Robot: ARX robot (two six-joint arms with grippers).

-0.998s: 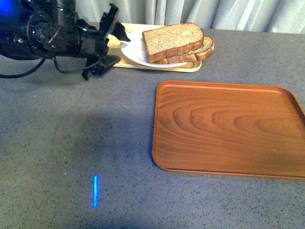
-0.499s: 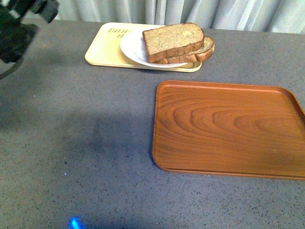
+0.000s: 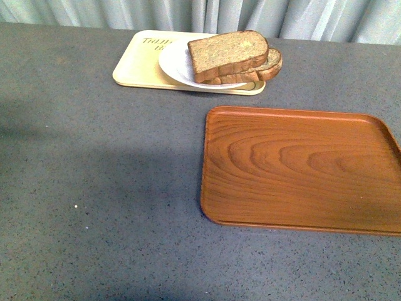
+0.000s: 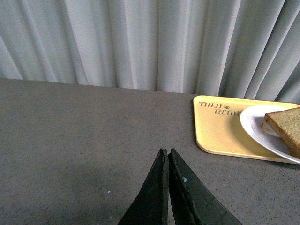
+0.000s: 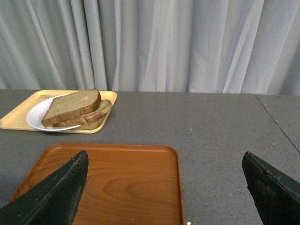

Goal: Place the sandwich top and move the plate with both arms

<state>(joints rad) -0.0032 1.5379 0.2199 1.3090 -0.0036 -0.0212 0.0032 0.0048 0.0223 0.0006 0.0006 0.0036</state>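
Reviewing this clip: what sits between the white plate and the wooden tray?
Nothing: in the front view only bare grey tabletop and the cream tray's edge separate the plate from the wooden tray.

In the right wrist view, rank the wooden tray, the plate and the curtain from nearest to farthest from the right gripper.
1. Wooden tray, directly beneath the right gripper.
2. Plate, on the cream tray, beyond it.
3. Curtain, behind the table.

Staged test setup, grey tabletop [image 3: 94, 188], grey curtain [image 5: 164, 42] backdrop
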